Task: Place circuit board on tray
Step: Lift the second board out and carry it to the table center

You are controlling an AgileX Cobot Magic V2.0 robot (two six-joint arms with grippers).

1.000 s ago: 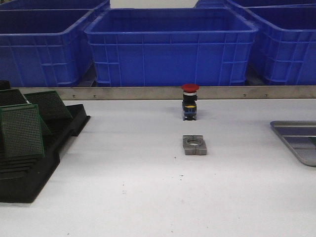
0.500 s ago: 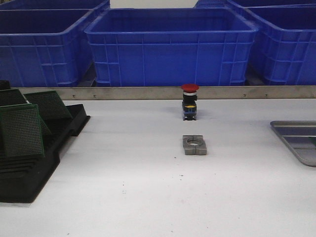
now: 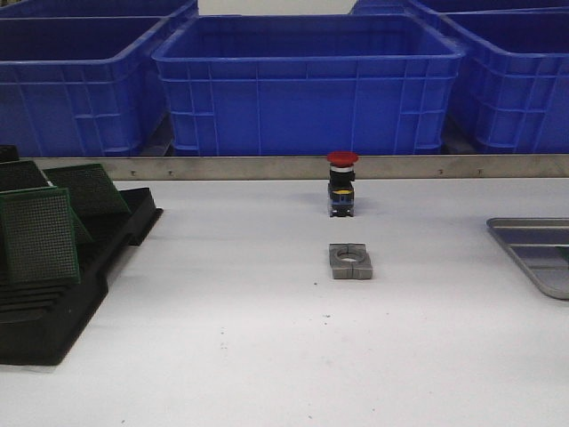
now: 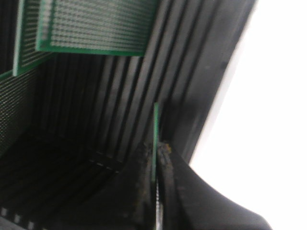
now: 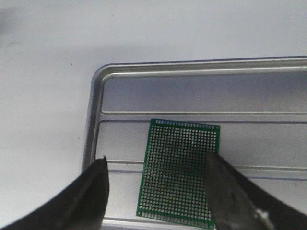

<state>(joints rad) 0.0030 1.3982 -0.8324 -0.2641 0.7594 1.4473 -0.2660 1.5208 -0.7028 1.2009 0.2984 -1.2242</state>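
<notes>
Bright, even light; left wrist view blurred.

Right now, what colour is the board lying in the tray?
Green, with a grid of small silver-ringed holes: the circuit board lies flat on the tray. Right wrist view shows it best.

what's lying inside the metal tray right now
One green circuit board lies flat on the tray floor, between the open right gripper fingers. The tray's right side is out of view.

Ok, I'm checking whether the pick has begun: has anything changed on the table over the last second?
Nothing visibly changed in the front view. The boards in the rack, the button, the grey block and the tray all sit as before.
</notes>
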